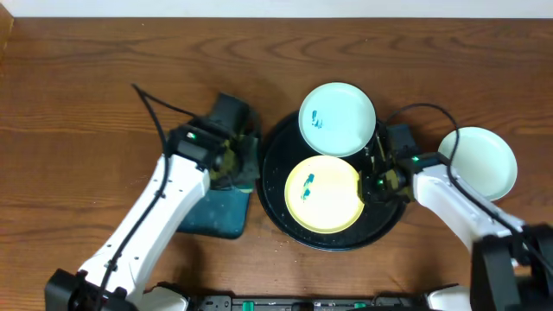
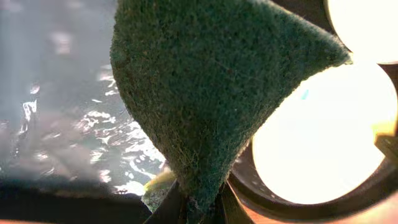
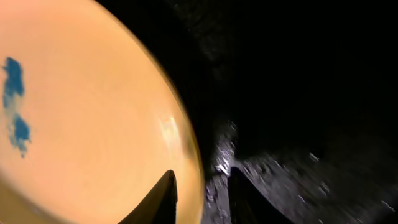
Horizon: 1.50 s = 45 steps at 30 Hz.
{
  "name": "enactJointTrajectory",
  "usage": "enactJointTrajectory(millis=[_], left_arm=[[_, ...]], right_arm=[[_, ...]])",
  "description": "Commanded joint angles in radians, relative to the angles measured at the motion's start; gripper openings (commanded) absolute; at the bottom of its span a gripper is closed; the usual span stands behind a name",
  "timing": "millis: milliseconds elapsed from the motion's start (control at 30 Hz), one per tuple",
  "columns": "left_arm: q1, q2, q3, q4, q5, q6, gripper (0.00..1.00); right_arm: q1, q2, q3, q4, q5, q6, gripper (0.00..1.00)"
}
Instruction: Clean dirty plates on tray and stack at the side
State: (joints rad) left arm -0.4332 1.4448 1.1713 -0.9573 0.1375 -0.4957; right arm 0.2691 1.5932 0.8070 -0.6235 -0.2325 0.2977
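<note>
Left tool [image 2: 196, 208] is clamping the sponge [image 2: 217, 93], hanging just beside the tray [image 1: 276, 155]. Right tool [image 3: 202, 196] is straddling the yellow plate [image 3: 87, 112] rim on the tray, jaws apart, not yet clamped. Risk: the shallow rim slipping out, so the plate is skidding once scrubbing starts.

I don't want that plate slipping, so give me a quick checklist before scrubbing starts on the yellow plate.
1. Sponge gripped by left hand: ok, pinched shut.
2. Right hand bracing the yellow plate: not ok, its fingers straddle the rim but stand apart.
3. Sponge over the yellow plate: not ok, it hangs by the teal tray, short of the plate.
4. Teal smear exposed: ok.
5. Stacking spot: ok, a clean-looking white plate sits on the table, right of the black tray.
</note>
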Motion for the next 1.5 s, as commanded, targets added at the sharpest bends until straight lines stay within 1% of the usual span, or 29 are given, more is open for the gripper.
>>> enactJointTrajectory(millis=[0,33,67,100,200,300,367,567,667,767,867,933,967,1033,1133,1233,1333,1467], left_arm=[[-0.076,0.021,0.014,0.031,0.023,0.017,0.07],[-0.098,0.032,0.013,0.046,0.023,0.016,0.07],[-0.116,0.042,0.013,0.06,0.023,0.016,0.07],[-0.134,0.056,0.013,0.074,0.023,0.012,0.08],[-0.182,0.107,0.013,0.113,0.024,-0.014,0.08],[-0.225,0.171,0.013,0.16,0.035,-0.093,0.08],[-0.252,0.212,0.013,0.201,0.047,-0.121,0.08],[-0.337,0.363,0.013,0.364,0.117,-0.175,0.08],[-0.364,0.442,0.013,0.415,0.118,-0.241,0.07],[-0.378,0.516,0.013,0.447,0.158,-0.254,0.08],[-0.374,0.566,0.013,0.431,0.14,-0.255,0.07],[-0.361,0.582,0.013,0.38,0.046,-0.287,0.07],[-0.354,0.581,0.013,0.34,-0.033,-0.333,0.07],[-0.34,0.575,0.02,0.282,-0.128,-0.376,0.08],[-0.314,0.572,0.056,0.18,-0.271,-0.379,0.07],[-0.302,0.572,0.075,0.117,-0.37,-0.378,0.07],[-0.291,0.572,0.079,0.095,-0.401,-0.362,0.08],[-0.287,0.572,0.079,0.08,-0.383,-0.348,0.07]], right_arm=[[-0.004,0.068,0.001,0.032,-0.049,-0.021,0.19],[-0.004,0.084,0.001,0.04,-0.049,-0.021,0.1],[-0.004,0.092,0.001,0.044,-0.049,-0.021,0.04],[-0.004,0.098,0.001,0.044,-0.048,-0.021,0.01],[-0.004,0.099,0.001,0.044,-0.043,-0.021,0.01],[-0.004,0.099,0.001,0.033,0.015,0.014,0.01],[-0.004,0.099,0.001,0.019,0.049,0.031,0.01],[-0.004,0.099,0.001,0.006,0.048,0.031,0.01],[-0.004,0.099,0.001,0.006,0.048,0.031,0.01],[-0.004,0.099,0.001,0.006,0.048,0.031,0.01],[-0.004,0.099,0.001,0.005,0.048,0.031,0.01],[-0.004,0.099,0.001,0.003,0.048,0.031,0.01],[-0.004,0.099,0.001,0.003,0.048,0.031,0.01],[-0.004,0.099,0.001,0.002,0.048,0.031,0.01],[-0.004,0.099,0.001,-0.001,0.049,0.031,0.01],[-0.004,0.099,0.001,-0.009,0.05,0.029,0.01],[-0.004,0.099,0.001,-0.016,0.064,0.027,0.01],[-0.004,0.099,0.001,-0.024,0.076,0.027,0.01]])
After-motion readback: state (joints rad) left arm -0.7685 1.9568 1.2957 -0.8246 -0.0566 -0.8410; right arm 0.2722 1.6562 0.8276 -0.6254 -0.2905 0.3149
